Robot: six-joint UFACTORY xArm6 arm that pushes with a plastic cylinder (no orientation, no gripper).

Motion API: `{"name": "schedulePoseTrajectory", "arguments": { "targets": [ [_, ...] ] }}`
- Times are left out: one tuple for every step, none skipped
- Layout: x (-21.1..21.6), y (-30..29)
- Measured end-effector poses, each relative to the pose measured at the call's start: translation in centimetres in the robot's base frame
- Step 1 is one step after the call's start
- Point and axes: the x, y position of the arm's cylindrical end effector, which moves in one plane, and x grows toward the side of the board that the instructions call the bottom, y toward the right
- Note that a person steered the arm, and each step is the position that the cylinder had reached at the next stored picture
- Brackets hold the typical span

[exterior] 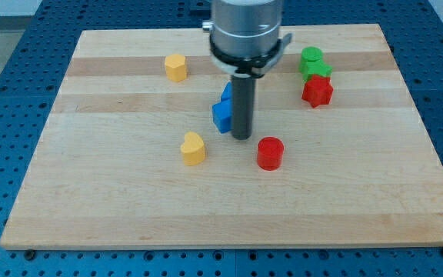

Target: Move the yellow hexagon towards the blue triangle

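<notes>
Now my tip (pixel 241 137) touching blue block (pixel 222 114); red cylinder (pixel 269 152) near; no pincer fitted.

Pale smooth wooden board (pixel 129 200); matt plastic-looking blocks; dark matt rod, my tip (pixel 241 137).

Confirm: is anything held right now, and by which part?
Nothing is held: the arm ends in a plain rod. My tip stands on the board just right of the blue blocks; contact cannot be told.

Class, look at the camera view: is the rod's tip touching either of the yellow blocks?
No. My tip stands beside the blue block, apart from the yellow hexagon and the yellow heart.
</notes>
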Motion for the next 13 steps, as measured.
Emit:
{"name": "schedulePoseTrajectory", "arguments": {
  "targets": [
    [2.3,-1.3],
    [5.0,-1.4],
    [6.2,-1.1],
    [6.2,0.5],
    [6.2,2.8],
    [5.9,4.4],
    [5.0,5.3],
    [4.4,6.4],
    [4.3,8.1],
    [3.4,8.9],
    [2.3,9.2],
    [1.6,9.2],
    [0.6,9.2]
  ]
}}
